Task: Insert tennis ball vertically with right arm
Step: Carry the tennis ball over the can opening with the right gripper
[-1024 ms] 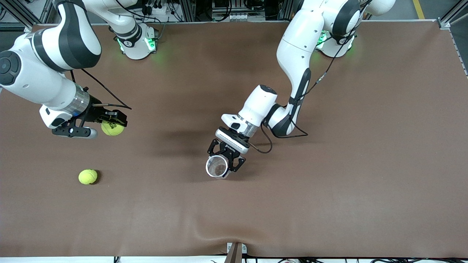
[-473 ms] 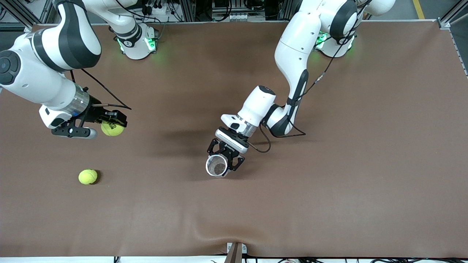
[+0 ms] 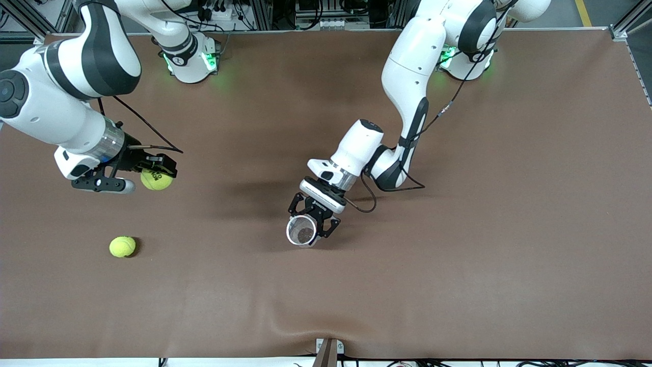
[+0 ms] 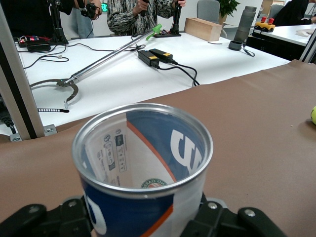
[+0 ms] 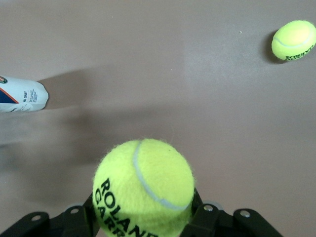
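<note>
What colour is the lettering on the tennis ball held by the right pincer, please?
Black, on the yellow-green tennis ball; the right wrist view shows it best.

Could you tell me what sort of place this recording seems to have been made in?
Most likely a robotics lab or workshop. Two arms are mounted at a brown-covered table framed in aluminium profile, and the left wrist view shows a white workbench with cables, a power adapter and a grabber tool, people standing by it.

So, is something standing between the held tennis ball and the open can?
Nothing visible: only bare table lies between the held ball in the right end effector and the can in the left end effector.
</note>
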{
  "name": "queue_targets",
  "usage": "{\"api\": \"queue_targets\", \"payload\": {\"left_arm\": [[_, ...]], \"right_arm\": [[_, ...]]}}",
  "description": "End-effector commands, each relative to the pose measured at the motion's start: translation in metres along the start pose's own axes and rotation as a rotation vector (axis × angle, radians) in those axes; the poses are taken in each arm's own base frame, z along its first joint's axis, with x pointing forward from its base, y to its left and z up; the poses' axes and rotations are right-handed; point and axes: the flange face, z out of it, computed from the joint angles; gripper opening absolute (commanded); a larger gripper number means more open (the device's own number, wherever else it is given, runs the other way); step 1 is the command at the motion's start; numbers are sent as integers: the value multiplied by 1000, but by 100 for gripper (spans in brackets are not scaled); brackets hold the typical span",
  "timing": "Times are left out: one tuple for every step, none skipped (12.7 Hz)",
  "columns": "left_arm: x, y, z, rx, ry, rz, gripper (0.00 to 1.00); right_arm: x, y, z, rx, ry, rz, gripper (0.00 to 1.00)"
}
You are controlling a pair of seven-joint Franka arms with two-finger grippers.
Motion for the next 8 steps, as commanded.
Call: {"api": "queue_targets", "payload": {"left_arm": [[-5,4,4,0,23,-8,71],[-5,5,4,-1,22,-7,71],[-5,3,4,1,28,-4,71],[-4,2,4,2,30,5,71],[-5,1,5,3,29,7,71],[-4,-3,5,10,34,15,71],[-5,0,4,11,37,31,71],[-7,0,5,13,36,35,71]], "right_arm": [[0,-7,-14,21,20,15,38],[-2,-18,-19,26,27,24,38],[-4,-31,-23,32,35,50,38],[-8,-49,-24,38,39,68,37],[-10,-65,-28,51,60,94,37],[-16,-85,-27,62,74,116,37],[-19,-106,-29,78,93,142,37],[-20,-125,-23,92,101,172,36]]}}
